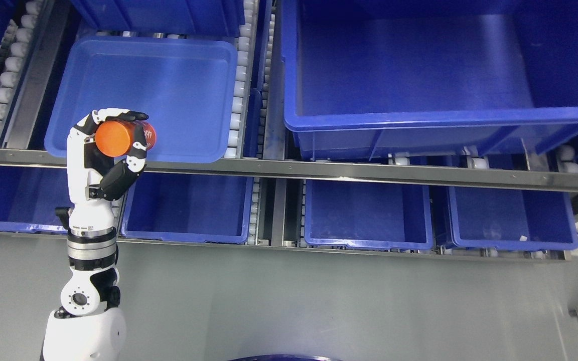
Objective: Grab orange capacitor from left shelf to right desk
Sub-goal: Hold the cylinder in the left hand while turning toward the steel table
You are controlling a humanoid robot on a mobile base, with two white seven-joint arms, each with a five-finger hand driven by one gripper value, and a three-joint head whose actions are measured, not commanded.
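An orange cylindrical capacitor (116, 138) with white print on its side is held in my left hand (118, 136), whose white and black fingers curl around it. The hand is raised in front of the near left corner of a shallow blue tray (168, 85) on the upper shelf level. My left arm (88, 250) rises from the bottom left of the head view. The right arm does not show.
A large deep blue bin (419, 75) fills the upper right. Below a grey metal shelf rail (369, 173) stand several smaller blue bins (364, 213). White rollers (5, 75) line the tray lanes. Grey floor (319, 301) lies in front of the shelf.
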